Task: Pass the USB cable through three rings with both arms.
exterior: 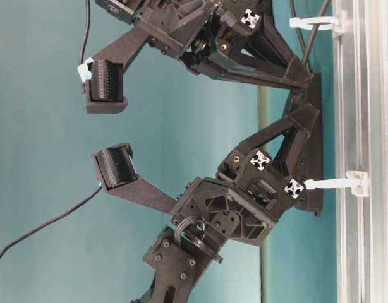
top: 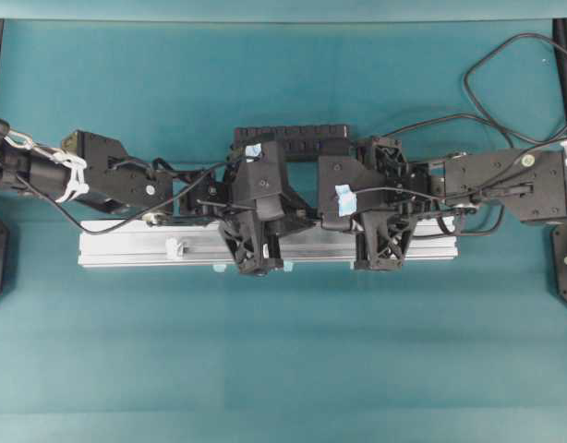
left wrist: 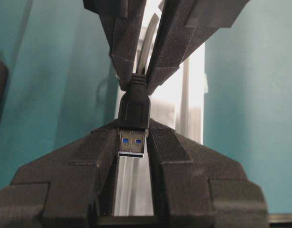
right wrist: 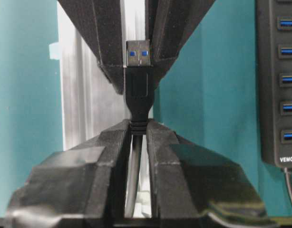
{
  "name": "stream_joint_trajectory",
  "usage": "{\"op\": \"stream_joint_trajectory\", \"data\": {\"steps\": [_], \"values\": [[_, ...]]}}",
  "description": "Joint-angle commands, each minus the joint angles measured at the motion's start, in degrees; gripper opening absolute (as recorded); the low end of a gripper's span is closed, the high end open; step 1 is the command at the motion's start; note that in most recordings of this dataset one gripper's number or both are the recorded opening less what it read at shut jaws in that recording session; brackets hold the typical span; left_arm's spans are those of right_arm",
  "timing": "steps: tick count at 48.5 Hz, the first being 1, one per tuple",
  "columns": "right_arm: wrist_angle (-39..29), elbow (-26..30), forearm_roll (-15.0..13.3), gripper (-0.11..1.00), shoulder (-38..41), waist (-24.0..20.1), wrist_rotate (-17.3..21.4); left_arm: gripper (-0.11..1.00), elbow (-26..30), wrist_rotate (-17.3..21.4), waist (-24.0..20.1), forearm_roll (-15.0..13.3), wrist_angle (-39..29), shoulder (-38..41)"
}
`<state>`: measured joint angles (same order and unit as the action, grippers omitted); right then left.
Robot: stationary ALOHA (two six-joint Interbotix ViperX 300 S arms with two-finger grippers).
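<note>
Overhead view: both arms met over the silver rail [top: 126,249] on the teal table [top: 283,369], left gripper [top: 258,263] at about the centre, right gripper [top: 380,258] just to its 3 o'clock side; the plug itself was hidden under them, one white ring [top: 173,247] stood on the rail toward 9 o'clock, a black hub [top: 293,138] lay at 12 o'clock. Table-level view: two rings showed on the rail, ring one [exterior: 314,23] at 1 o'clock, ring two [exterior: 333,184] at 4 o'clock; grip detail unreadable here. Left wrist view: left fingers [left wrist: 65,175] clamped the metal tip of the USB cable [left wrist: 134,107], right fingers [left wrist: 124,42] closed on the strain relief at 12 o'clock. Right wrist view: same plug [right wrist: 139,85], long axis running 12 to 6, right fingers [right wrist: 105,156] shut on the cord end, left fingers [right wrist: 101,42] on the tip. Both held it, so a handover; likely the left lets go next.
</note>
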<state>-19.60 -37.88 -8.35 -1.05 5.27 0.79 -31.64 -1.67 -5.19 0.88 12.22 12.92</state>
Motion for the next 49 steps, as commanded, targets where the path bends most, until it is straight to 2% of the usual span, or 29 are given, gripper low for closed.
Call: {"op": "stream_joint_trajectory", "data": {"steps": [1,35,38,45,47,49], "values": [[0.70,1.58,-0.18,-0.07,-0.18,-0.44,-0.44,0.20,0.44,0.00,0.35,0.09,0.26,-1.23],[-0.18,3.87,-0.18,-0.07,0.97,-0.53,-0.44,0.21,-0.44,-0.79,0.53,0.09,-0.09,-3.43],[-0.62,3.96,-0.09,-0.07,0.97,-0.53,-0.44,0.32,-1.14,-0.97,0.53,0.09,-0.53,-4.48],[-1.67,3.87,-0.09,-0.07,0.97,-0.53,-0.44,0.75,-2.99,-1.14,1.14,0.09,-2.46,-8.44],[-1.76,3.87,-0.09,-0.07,0.97,-0.53,-0.44,0.84,-3.52,-1.14,1.32,0.09,-2.90,-9.76],[-1.76,3.87,-0.09,-0.07,0.97,-0.44,-0.44,0.87,-4.04,-1.14,1.41,0.09,-3.25,-11.07]]}}
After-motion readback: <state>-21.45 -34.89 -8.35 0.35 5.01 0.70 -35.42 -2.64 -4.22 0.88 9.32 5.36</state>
